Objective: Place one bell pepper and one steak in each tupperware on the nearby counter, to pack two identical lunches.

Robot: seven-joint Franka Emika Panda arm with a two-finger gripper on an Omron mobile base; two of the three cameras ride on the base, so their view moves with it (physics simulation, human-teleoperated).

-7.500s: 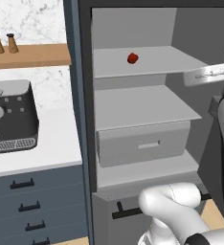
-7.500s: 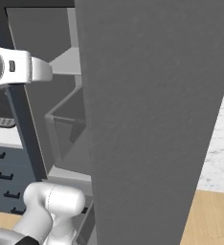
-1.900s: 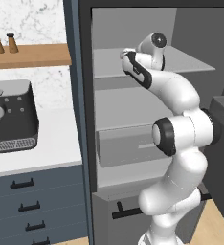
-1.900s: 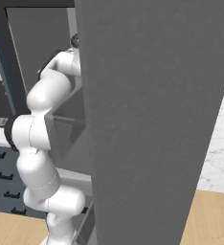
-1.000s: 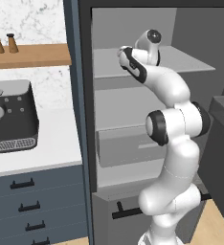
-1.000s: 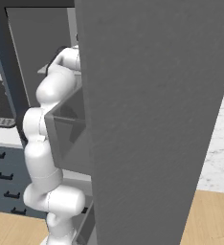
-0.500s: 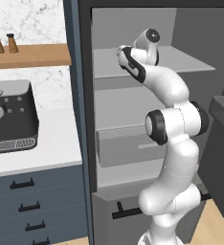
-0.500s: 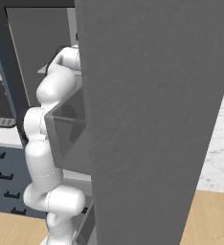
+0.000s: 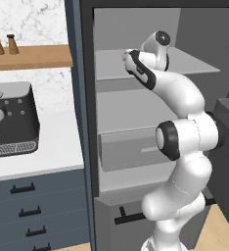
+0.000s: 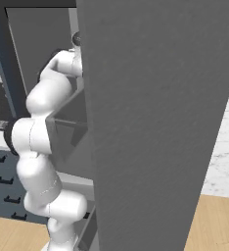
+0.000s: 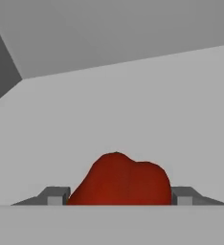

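Gripper (image 11: 118, 201) clamped on pepper (image 11: 119, 179), one finger (image 11: 56, 195) against each side; pepper sits on grey fridge shelf (image 9: 185, 66), arm (image 9: 177, 98) reaching in at upper shelf

Ahead of me stands an open grey fridge (image 9: 136, 122) with shelves and a drawer (image 9: 131, 149), at nine o'clock a coffee machine (image 9: 11, 117) under a wooden shelf (image 9: 31, 56), marble wall (image 9: 28, 22) behind, wooden floor (image 10: 219, 225) at five o'clock.
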